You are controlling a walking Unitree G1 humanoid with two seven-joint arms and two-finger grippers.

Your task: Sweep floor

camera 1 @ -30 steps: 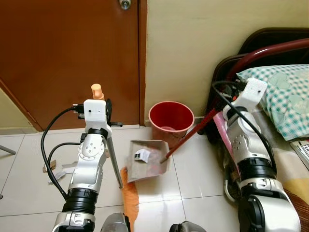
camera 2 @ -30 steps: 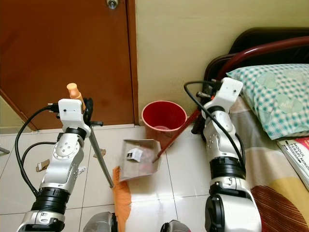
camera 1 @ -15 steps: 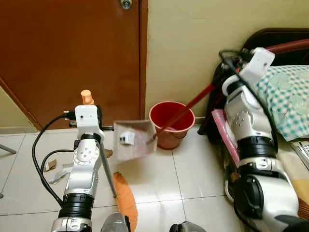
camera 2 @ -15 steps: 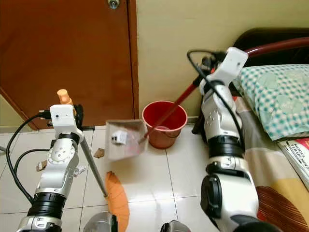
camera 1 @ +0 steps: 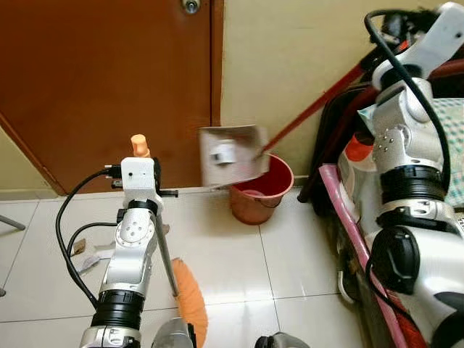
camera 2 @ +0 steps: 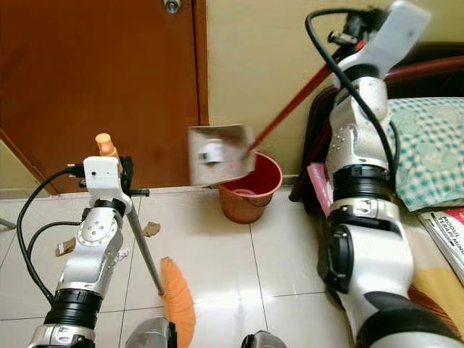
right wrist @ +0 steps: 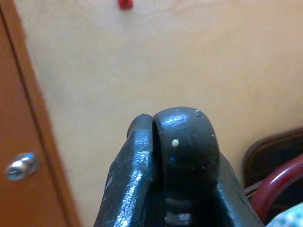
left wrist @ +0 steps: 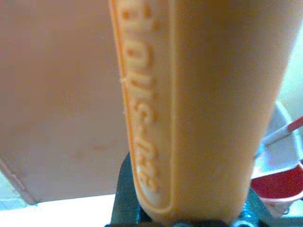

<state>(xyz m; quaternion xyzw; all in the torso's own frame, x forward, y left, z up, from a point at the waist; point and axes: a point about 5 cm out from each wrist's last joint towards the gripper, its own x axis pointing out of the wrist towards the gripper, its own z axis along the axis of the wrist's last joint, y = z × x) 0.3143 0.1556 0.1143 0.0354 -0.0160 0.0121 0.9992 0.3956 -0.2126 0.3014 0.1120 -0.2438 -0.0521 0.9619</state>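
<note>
A grey dustpan (camera 1: 230, 154) hangs tilted in the air just above the red bucket (camera 1: 261, 190), with a white scrap (camera 1: 221, 153) lying in it. Its long red handle (camera 1: 319, 105) runs up to my right gripper (camera 2: 353, 32), raised high at the upper right and shut on that handle. My left gripper (camera 1: 154, 177) is shut on the broom near its orange handle end (camera 1: 140, 143), which looms large in the left wrist view (left wrist: 199, 109). The broom's metal shaft (camera 1: 165, 254) slants down to orange bristles (camera 1: 190, 293) on the tiles.
A brown door (camera 1: 109, 72) and a cream wall stand behind the bucket. A bed with a checked pillow (camera 2: 435, 145) and a book (camera 2: 446, 232) fills the right side. Paper and cardboard scraps (camera 1: 83, 250) lie on the white tiles at left.
My right arm has lifted the dustpan off the floor and swung it up over the red bucket. The broom has shifted slightly left, still held.
</note>
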